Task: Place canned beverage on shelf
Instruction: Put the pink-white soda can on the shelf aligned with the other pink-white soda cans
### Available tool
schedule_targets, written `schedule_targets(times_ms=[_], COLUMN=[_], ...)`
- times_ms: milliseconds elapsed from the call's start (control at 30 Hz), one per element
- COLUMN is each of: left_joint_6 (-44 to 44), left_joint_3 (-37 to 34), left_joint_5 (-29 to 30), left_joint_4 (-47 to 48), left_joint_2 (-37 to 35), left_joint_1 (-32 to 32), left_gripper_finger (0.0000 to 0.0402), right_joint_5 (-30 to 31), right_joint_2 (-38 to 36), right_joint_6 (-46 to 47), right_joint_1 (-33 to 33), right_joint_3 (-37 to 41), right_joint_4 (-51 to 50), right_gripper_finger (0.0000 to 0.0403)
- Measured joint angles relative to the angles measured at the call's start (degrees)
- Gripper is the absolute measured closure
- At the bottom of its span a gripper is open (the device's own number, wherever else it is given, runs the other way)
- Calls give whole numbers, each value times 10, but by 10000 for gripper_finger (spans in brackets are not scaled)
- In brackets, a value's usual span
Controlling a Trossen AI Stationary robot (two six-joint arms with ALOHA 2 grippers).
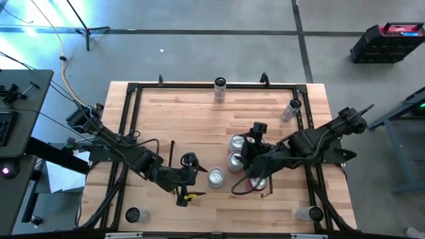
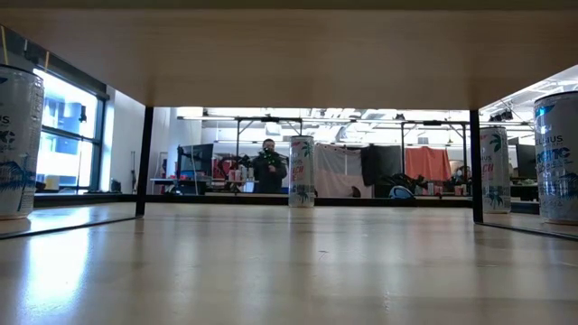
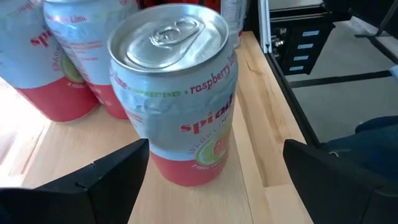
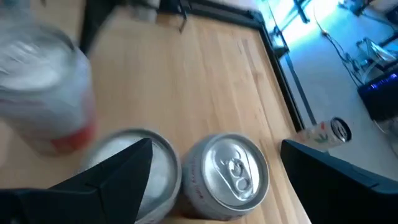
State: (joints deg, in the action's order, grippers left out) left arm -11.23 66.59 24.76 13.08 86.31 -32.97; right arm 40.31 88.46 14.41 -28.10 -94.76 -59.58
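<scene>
- The left hand (image 1: 201, 174) is seen well above the worktop (image 1: 199, 119), its fingers spread wide on either side of a raspberry-lime can (image 3: 180, 93) standing upright; no finger is seen touching it.
- That can (image 1: 216, 176) is placed just left of a tight cluster of 4 cans, of which 2 (image 1: 238, 143) (image 1: 236, 160) are visible in the high view and the other 2 are mostly hidden under the right arm.
- The right hand (image 1: 255, 136) is held above this cluster, its fingers wide apart, with 2 silver can tops (image 4: 227, 168) (image 4: 134, 165) seen below between them; nothing is gripped.
- The cluster stands on top of the shelf (image 1: 265, 106), the raised light-wood board on thin black legs.
- Further cans are stood apart: 1 at the far rail (image 1: 220, 85), 1 near the far right corner (image 1: 293, 106), and 1 at each near corner (image 1: 133, 214) (image 1: 312, 214).
- A person (image 2: 268, 167) is visible in the room beyond, in the low view.
</scene>
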Motion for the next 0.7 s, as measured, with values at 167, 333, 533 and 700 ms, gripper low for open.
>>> schedule_targets(times_ms=[167,333,533,700], left_joint_6=[-2,5,9,9], left_joint_3=[0,0,0,0], left_joint_5=[5,-4,-4,0], left_joint_4=[-13,-45,-61,-73], left_joint_2=[10,20,33,34], left_joint_1=[1,1,3,4], left_gripper_finger=[39,39,39,39], right_joint_5=[6,25,41,42], right_joint_2=[-16,-17,-17,2], right_joint_6=[-8,-10,1,-20], right_joint_1=[-28,-63,-102,-122], right_joint_3=[0,0,0,0], right_joint_4=[38,54,86,129], right_gripper_finger=[61,61,61,61])
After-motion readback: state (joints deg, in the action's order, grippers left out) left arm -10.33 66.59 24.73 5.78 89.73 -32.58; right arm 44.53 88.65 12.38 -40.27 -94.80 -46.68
